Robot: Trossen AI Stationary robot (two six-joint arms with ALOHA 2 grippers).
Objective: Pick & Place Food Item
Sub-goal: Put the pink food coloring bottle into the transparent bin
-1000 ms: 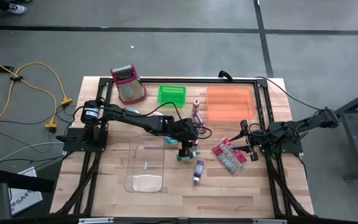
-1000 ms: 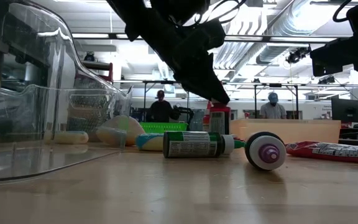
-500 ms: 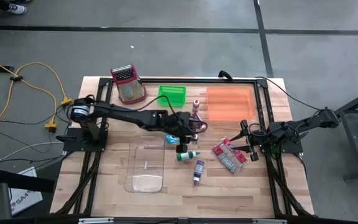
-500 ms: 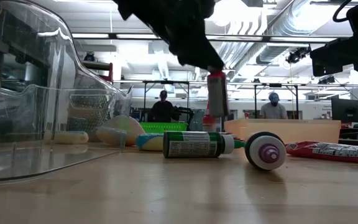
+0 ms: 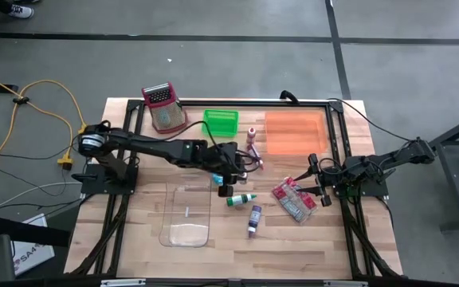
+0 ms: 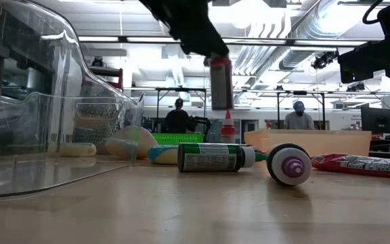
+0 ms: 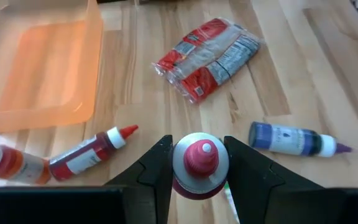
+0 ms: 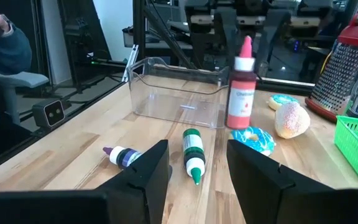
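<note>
- Red bottle (image 7: 194,163) with a red cone cap: upright, lifted clear of the bench, clamped between the left end effector's (image 7: 196,163) fingers (image 7: 156,167).
- It hangs above the lying green bottle (image 6: 212,157), near the clear container (image 5: 188,214).

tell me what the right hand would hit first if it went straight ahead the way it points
Probably the held red bottle or the left hand: the right hand points nearly level and would pass over the green bottle lying on the table. The held red bottle hangs farther off; depth is unclear.
</note>
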